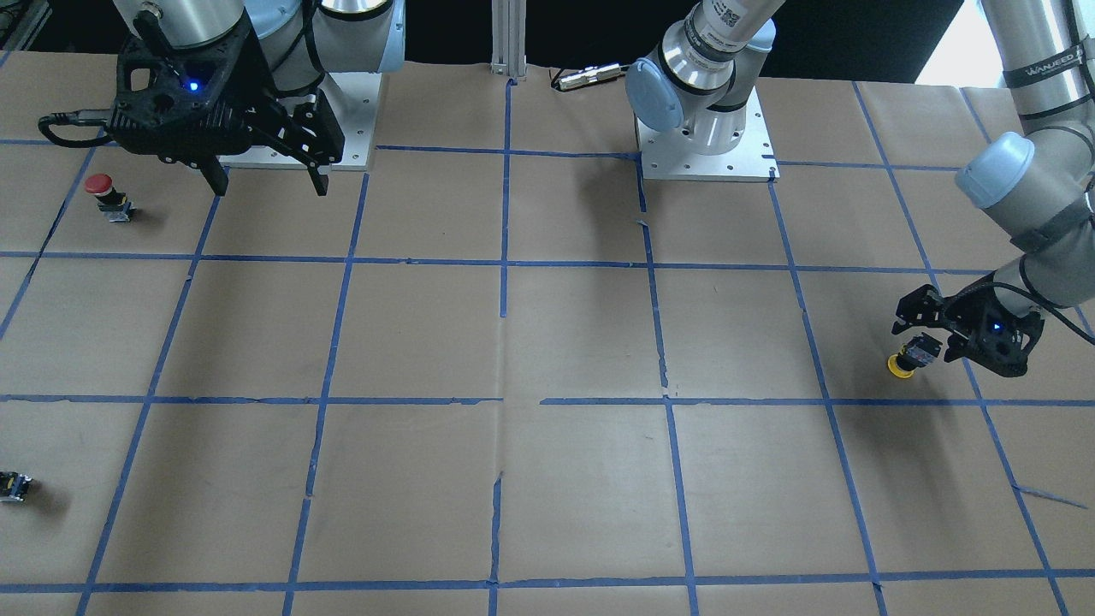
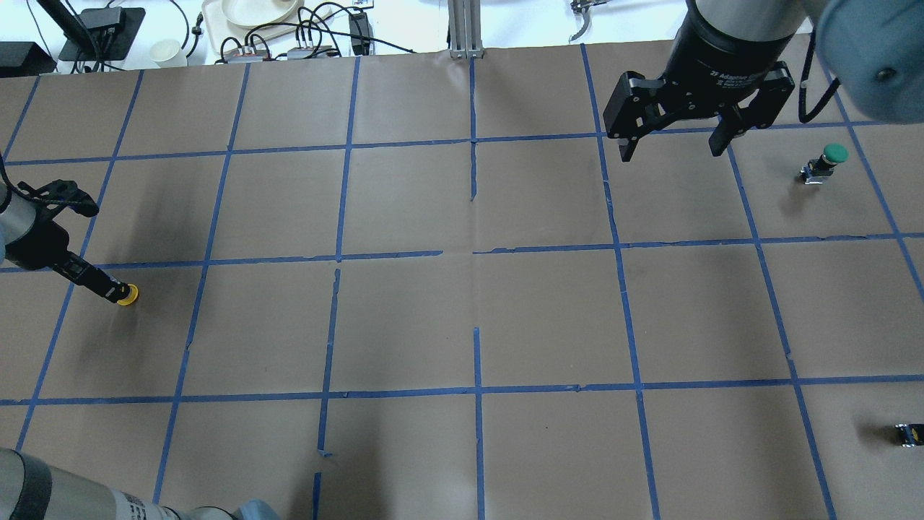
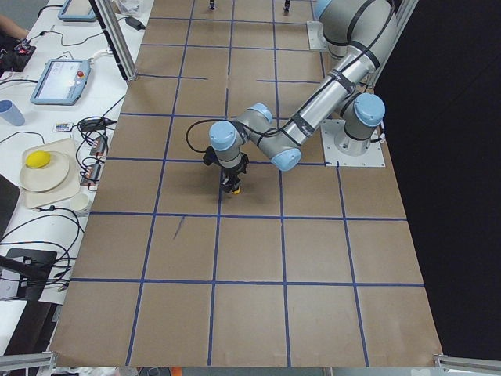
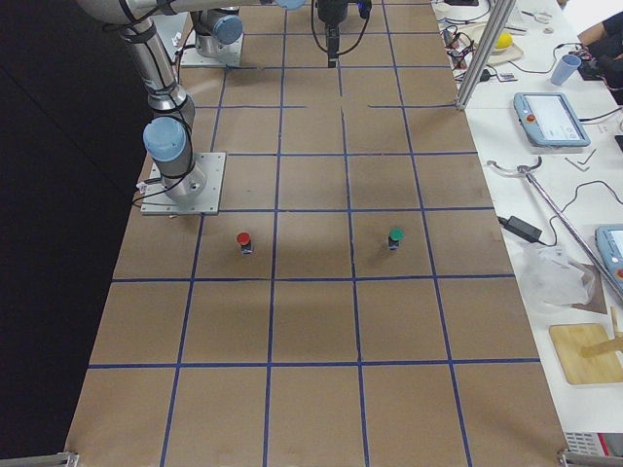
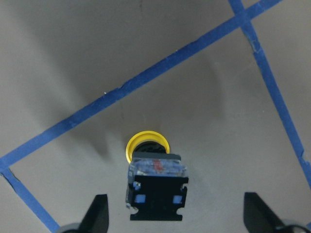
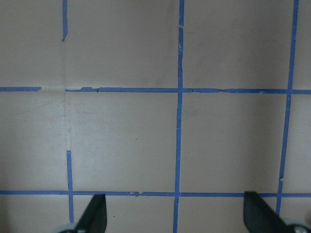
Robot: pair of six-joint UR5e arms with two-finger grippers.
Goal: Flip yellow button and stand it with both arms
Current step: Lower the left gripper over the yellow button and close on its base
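Note:
The yellow button [image 5: 154, 178] rests with its yellow cap on the brown paper and its black-and-grey body tilted up toward the wrist camera. It also shows in the front view [image 1: 908, 356] and the overhead view [image 2: 128, 295]. My left gripper [image 1: 926, 340] hovers low right over it, open. In the left wrist view both fingers [image 5: 97, 216] stand well clear of the body. My right gripper [image 2: 671, 152] is open and empty, raised high over the table on the other side, with only paper below it in its wrist view.
A red-capped button [image 1: 103, 193] stands near the right arm's base plate [image 1: 351, 154]. A green-capped button [image 2: 827, 162] stands at the far right. The red-capped button's small dark body shows at the right edge of the overhead view. Blue tape lines cross the paper.

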